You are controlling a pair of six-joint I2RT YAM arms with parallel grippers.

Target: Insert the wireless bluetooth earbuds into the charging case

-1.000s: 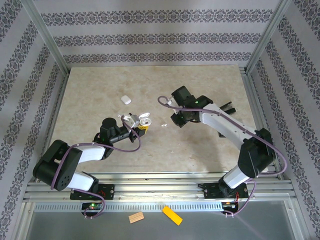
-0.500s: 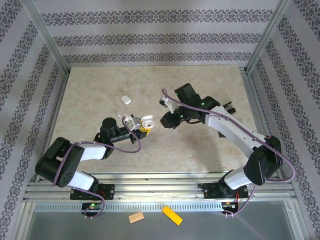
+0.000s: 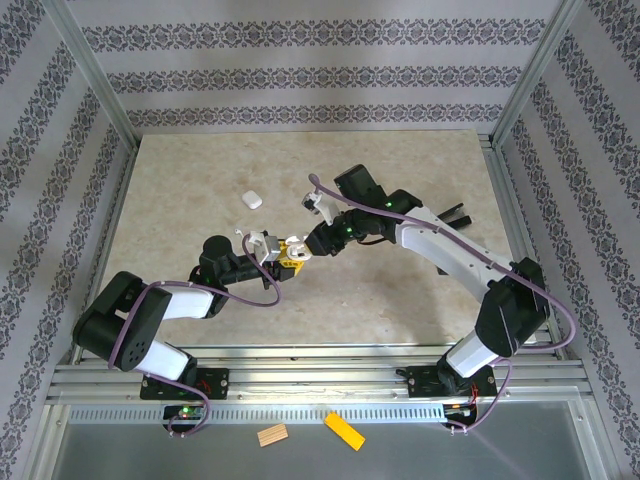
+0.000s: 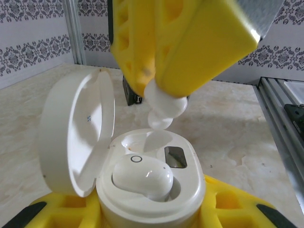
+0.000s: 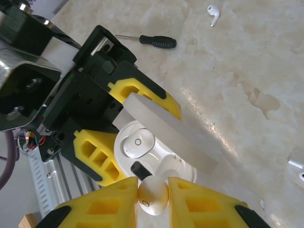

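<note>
**Operator:** Where is the charging case?

**Spotter:** Your left gripper (image 3: 285,256) has it, just left of centre in the top view. In the left wrist view its yellow fingers (image 4: 237,206) press on both sides of the charging case (image 4: 190,180), low in the frame. So that claw is clamped on the case. The lid (image 4: 76,142) stands open at the left.

**Operator:** And inside it?

**Spotter:** One seated earbud (image 4: 141,176) fills the near socket. The far socket (image 4: 142,140) behind it is bare.

**Operator:** What is my right gripper doing?

**Spotter:** Your right gripper (image 5: 153,202) is pinched on a rounded white earbud (image 4: 164,108), which sits between the two yellow pads at the bottom of the right wrist view. From the left wrist camera, that earbud hangs at upper centre, just above the bare socket. I can't tell whether it touches the rim.

**Operator:** Anything else on the table (image 3: 400,160)?

**Spotter:** A loose stemmed earbud (image 5: 214,15) lies at the upper right of the right wrist view. Another stemmed piece (image 5: 295,164) is at the right edge. A black-handled screwdriver (image 5: 147,41) is near the top. In the top view, a second white case (image 3: 251,200) sits closed up and to the left of your grippers, well apart from them.
</note>
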